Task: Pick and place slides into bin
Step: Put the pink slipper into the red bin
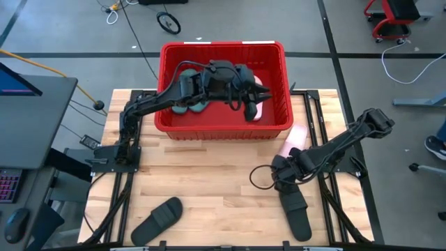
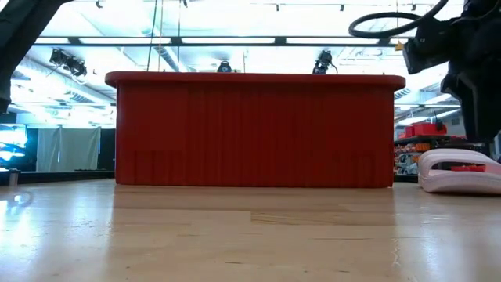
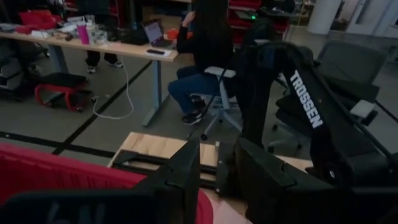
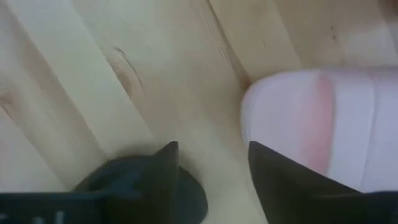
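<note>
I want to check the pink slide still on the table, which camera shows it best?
The high view: the pink slide lies right of the bin, beside the right hand. The low view shows its side, the right wrist view only its end, the left wrist view just a bit at the bottom edge.

Grey floor (image 1: 63,35) with cables — desk (image 3: 93,43), office chairs, ceiling strip lights (image 2: 235,41).

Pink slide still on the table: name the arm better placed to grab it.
Right. The right claw hovers low beside the pink slide, fingers open; the left claw is over the bin.
</note>
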### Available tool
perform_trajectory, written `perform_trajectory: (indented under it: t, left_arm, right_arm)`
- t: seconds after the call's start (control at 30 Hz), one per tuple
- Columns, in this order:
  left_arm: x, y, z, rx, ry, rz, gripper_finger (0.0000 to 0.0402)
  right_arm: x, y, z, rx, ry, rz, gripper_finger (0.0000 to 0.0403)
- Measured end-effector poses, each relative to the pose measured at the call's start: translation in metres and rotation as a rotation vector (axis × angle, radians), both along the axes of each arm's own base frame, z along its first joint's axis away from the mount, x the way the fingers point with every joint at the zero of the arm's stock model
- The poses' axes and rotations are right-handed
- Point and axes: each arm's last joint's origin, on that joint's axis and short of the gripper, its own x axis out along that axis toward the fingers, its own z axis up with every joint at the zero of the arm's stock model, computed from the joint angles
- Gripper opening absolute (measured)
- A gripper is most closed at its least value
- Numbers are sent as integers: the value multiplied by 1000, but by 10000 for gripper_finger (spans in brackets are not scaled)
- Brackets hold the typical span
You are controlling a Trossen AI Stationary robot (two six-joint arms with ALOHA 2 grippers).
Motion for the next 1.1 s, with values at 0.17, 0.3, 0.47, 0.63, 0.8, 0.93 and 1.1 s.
perform_trajectory:
  t: [0.17, 0.3, 0.47, 0.63, 0.8, 0.93, 1.1]
  left_arm:
    - [0, -2, -3, -4, 28, -6, 103]
    - [0, -3, -4, -8, 45, -6, 100]
    - [0, -3, -4, -8, 43, -6, 100]
    - [0, -3, -4, -7, 43, -6, 95]
    - [0, -2, -4, -7, 42, -4, 94]
    - [0, -2, -4, -7, 43, -4, 95]
    - [0, -2, -4, -8, 41, -4, 90]
  right_arm:
    - [3, 1, -9, 6, -54, -24, 225]
    - [-5, -3, -21, -28, -22, -66, 220]
    - [-16, -9, -37, -55, 25, -102, 205]
    - [-23, -14, -53, -96, 10, -106, 195]
    - [-27, -17, -65, -117, -40, -124, 180]
    - [-30, -20, -69, -103, -59, -250, 134]
    - [-24, -17, -64, -78, -88, -300, 34]
